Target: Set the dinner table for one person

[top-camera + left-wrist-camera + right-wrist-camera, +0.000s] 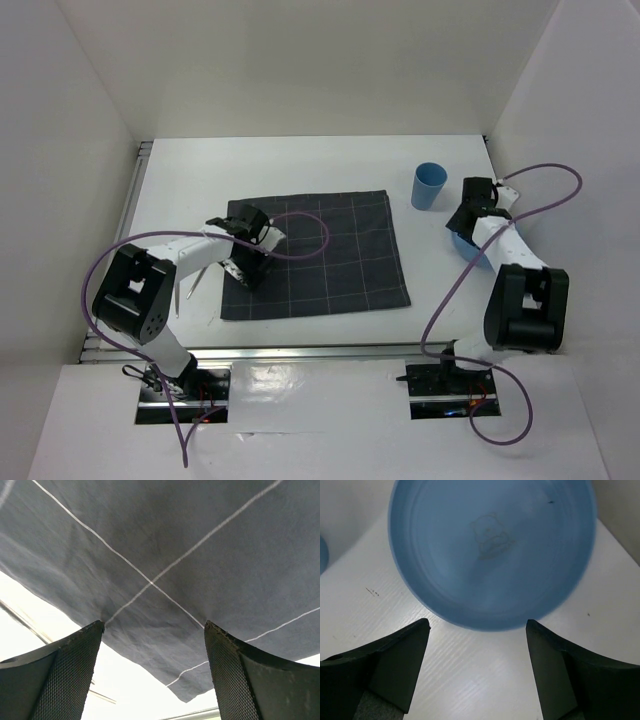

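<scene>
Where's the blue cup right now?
Top view, right side: the blue cup stands on the white table beside the checked cloth, off its far right corner.

A white back wall (320,70) stands well beyond both claws. The left side wall (50,150) rises outward of the left claw (243,270), the right side wall (590,120) outward of the right claw (463,228). An aluminium rail (135,220) edges the white table (180,190) between the left claw and its wall. A second rail (300,350) lies behind both claws. Light falls bright and even, and shadows are soft.
</scene>
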